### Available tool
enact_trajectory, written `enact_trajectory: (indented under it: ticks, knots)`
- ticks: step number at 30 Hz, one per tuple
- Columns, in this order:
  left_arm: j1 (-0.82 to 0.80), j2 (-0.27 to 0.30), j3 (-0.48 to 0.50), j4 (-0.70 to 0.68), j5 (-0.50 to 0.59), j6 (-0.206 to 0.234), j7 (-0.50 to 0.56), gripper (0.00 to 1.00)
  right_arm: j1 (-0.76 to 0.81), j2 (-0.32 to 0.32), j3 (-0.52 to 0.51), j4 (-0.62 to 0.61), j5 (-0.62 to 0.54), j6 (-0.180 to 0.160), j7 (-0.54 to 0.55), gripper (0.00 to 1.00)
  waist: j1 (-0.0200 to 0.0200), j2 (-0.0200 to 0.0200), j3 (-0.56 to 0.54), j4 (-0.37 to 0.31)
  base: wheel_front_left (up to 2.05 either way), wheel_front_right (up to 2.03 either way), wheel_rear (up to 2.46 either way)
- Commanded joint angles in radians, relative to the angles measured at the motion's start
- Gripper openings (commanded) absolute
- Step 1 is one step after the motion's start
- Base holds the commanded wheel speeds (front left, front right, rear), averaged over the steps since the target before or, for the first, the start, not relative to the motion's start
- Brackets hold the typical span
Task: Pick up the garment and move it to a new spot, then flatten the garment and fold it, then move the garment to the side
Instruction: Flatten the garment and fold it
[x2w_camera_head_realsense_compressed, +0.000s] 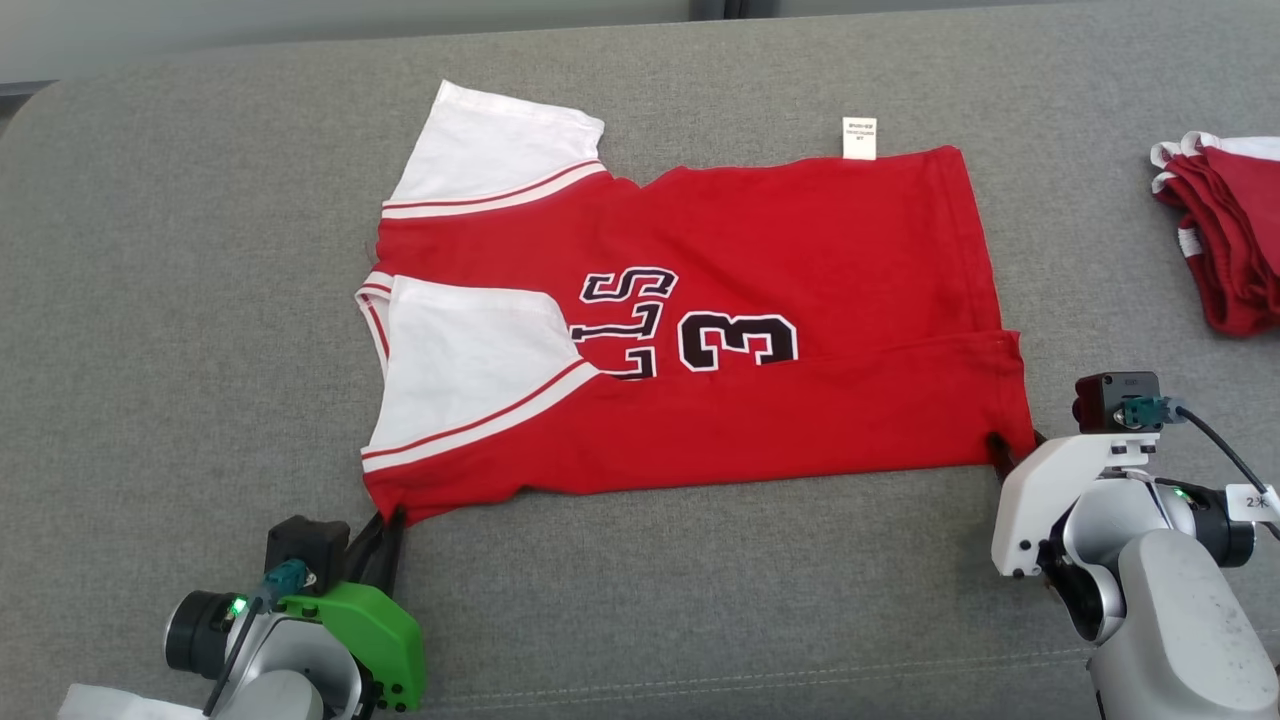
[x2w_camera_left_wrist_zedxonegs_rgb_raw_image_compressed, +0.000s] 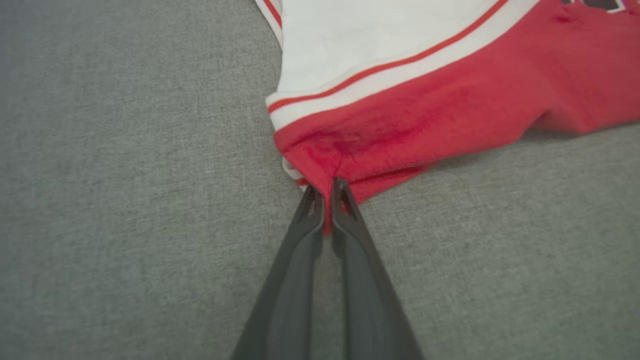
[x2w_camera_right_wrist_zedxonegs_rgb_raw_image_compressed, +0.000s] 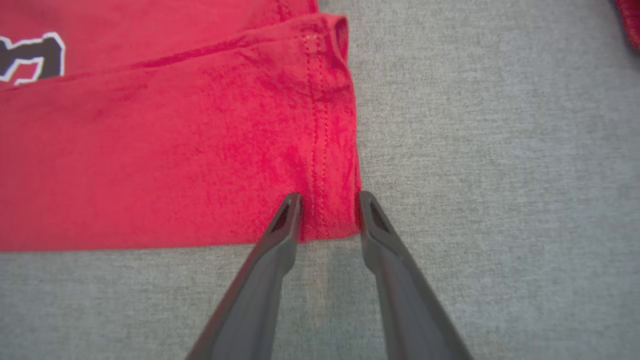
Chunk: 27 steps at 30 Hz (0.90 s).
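Across the grey surface (x2w_camera_head_realsense_compressed: 150, 300) the red garment (x2w_camera_head_realsense_compressed: 800, 250) lies flat, one lengthwise fold in, with a folded pile (x2w_camera_head_realsense_compressed: 1225, 240) at far right. Left gripper (x2w_camera_left_wrist_zedxonegs_rgb_raw_image_compressed: 325, 192) is pinched tight on the near sleeve-end corner; right gripper (x2w_camera_right_wrist_zedxonegs_rgb_raw_image_compressed: 327, 205) is half-wide, straddling the hem corner. More folding and the move aside remain, I'd say.

Support is a grey woven upholstered surface (x2w_camera_head_realsense_compressed: 200, 300), rounded far-left corner, stitched seam along the near edge. Two items sit directly on it. Red jersey (x2w_camera_head_realsense_compressed: 800, 250) in the middle, flat, lying sideways: white sleeves at the left end, hem at the right end. Its near long edge is folded over onto the body and covers part of the black print. A white tag (x2w_camera_head_realsense_compressed: 859, 138) sticks out past the far edge onto the fabric. Pile of red-and-white cloth (x2w_camera_head_realsense_compressed: 1225, 230) at the far right, well apart from the jersey.
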Motion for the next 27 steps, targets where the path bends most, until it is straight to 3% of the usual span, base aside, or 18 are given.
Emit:
enact_trajectory:
  ticks: [1,2,3,15,27]
  knots:
    - [-0.009,0.001,-0.005,0.015,-0.005,-0.004,0.002,0.00,-0.010,-0.005,0.006,0.010,0.001,-0.002,0.002,0.20,0.0000,0.0000,0.005,0.003,0.00,0.00,0.00]
    - [-0.012,0.000,-0.007,0.018,-0.005,-0.004,0.002,0.00,-0.013,-0.006,0.008,0.014,0.003,-0.002,0.003,0.04,0.0000,0.0000,0.007,0.004,0.00,0.00,0.00]
    - [-0.015,-0.001,-0.009,0.021,-0.005,-0.005,0.001,0.00,-0.017,-0.007,0.010,0.017,0.005,-0.002,0.002,0.00,0.0000,0.0000,0.009,0.004,0.00,0.00,0.00]
    - [0.013,0.029,-0.034,0.049,0.006,-0.008,-0.010,0.00,0.073,-0.006,-0.032,-0.024,0.043,-0.002,0.002,0.00,0.0000,0.0000,-0.056,0.016,0.00,0.00,0.00]
    - [0.137,0.056,-0.045,-0.061,-0.010,0.030,0.035,0.00,0.216,0.019,-0.099,-0.148,0.050,-0.002,0.067,0.00,0.0000,0.0000,-0.124,0.002,0.00,0.00,0.00]
